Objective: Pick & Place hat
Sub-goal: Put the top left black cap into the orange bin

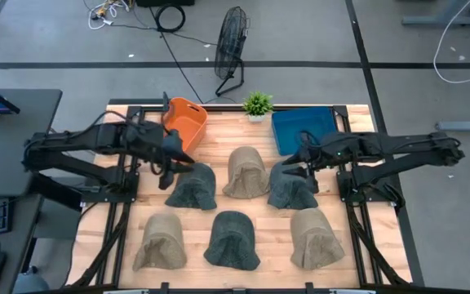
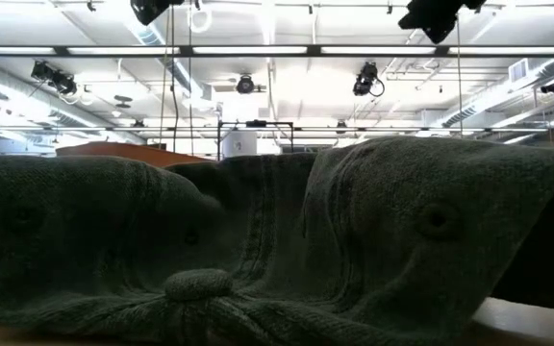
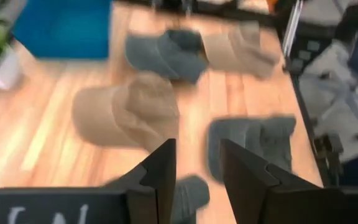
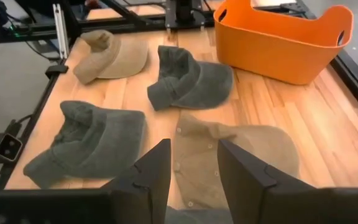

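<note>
Six caps lie flat on the wooden table. In the far row are a dark grey cap [image 1: 192, 188], a tan cap [image 1: 246, 171] and another dark grey cap [image 1: 290, 188]. In the near row are a tan cap [image 1: 160, 242], a dark green cap [image 1: 232, 239] and a tan cap [image 1: 317, 237]. My left gripper [image 1: 170, 167] hangs open over the far-left dark cap [image 3: 188, 190], apart from it. My right gripper [image 1: 302, 159] hangs open over the far-right dark cap, with the tan cap [image 4: 229, 155] ahead of its fingers. The dark green cap [image 2: 258, 250] fills the low view.
An orange bin [image 1: 186, 122] stands at the far left of the table and a blue bin [image 1: 304, 129] at the far right. A small potted plant [image 1: 257, 104] sits between them at the far edge. A fan [image 1: 231, 49] stands on the floor beyond.
</note>
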